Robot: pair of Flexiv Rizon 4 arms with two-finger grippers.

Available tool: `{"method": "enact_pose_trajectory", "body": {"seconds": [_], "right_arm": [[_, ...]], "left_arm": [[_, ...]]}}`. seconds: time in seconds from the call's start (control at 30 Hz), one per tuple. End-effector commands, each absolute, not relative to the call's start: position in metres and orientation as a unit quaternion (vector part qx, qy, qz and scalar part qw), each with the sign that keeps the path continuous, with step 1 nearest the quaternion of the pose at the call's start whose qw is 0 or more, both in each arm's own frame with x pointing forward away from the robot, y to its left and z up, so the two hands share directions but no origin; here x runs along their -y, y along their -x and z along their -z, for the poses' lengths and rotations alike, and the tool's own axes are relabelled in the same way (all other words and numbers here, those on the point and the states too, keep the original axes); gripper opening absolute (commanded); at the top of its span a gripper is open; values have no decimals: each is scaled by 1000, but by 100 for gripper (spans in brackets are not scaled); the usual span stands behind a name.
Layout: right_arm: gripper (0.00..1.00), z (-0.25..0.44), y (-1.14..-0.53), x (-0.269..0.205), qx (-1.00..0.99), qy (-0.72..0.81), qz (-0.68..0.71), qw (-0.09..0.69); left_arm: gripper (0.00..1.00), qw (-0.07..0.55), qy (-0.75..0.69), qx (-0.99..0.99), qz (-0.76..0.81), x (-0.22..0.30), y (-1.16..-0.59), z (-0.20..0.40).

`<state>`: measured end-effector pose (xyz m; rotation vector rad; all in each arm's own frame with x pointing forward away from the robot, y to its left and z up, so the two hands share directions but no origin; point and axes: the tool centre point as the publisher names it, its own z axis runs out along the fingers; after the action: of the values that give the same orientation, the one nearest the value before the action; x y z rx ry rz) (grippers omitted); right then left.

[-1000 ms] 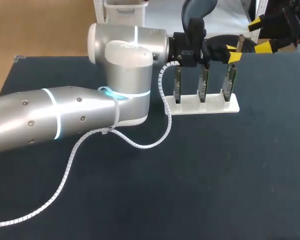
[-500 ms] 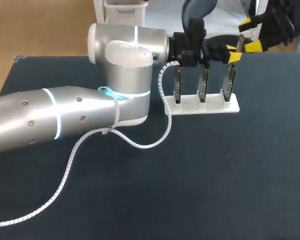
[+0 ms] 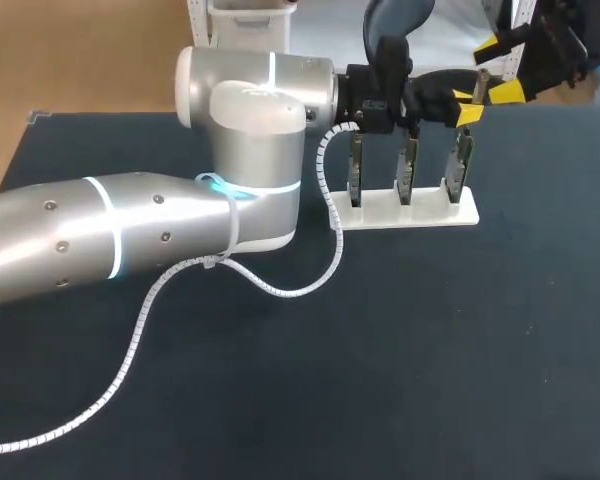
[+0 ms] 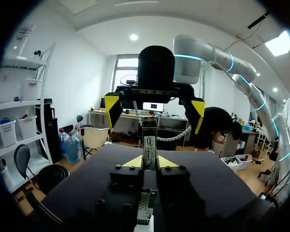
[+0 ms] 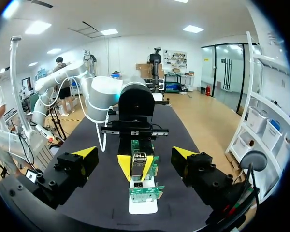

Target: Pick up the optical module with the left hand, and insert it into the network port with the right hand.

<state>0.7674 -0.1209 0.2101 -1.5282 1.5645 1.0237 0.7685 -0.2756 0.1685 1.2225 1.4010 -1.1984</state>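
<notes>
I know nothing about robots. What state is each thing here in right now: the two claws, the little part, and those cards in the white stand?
left claw: shut on the optical module.
optical module: held upright in the left claw, over the end of the rack.
right claw: open and empty, facing the module.
circuit boards: three, standing upright in the rack.
white rack: lying flat, holding the boards.
</notes>
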Motion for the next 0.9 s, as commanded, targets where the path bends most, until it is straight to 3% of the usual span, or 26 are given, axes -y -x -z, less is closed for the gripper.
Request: {"method": "enact_pose_trajectory", "body": {"seconds": [0.03,0.83,0.87,0.9], "right_arm": [[100,-209,-771,118,-606,594,-398,349],[100,-205,-771,118,-612,587,-405,341],[36,-205,-771,118,-612,588,-405,341],[12,-205,-771,118,-611,588,-405,342]], "left_arm": [[0,446,-495,-566,485,277,-771,-169],[0,446,-495,-566,485,277,-771,-169],[0,446,-495,-566,485,277,-771,-169],[0,446,-495,-566,485,277,-771,-169]]}}
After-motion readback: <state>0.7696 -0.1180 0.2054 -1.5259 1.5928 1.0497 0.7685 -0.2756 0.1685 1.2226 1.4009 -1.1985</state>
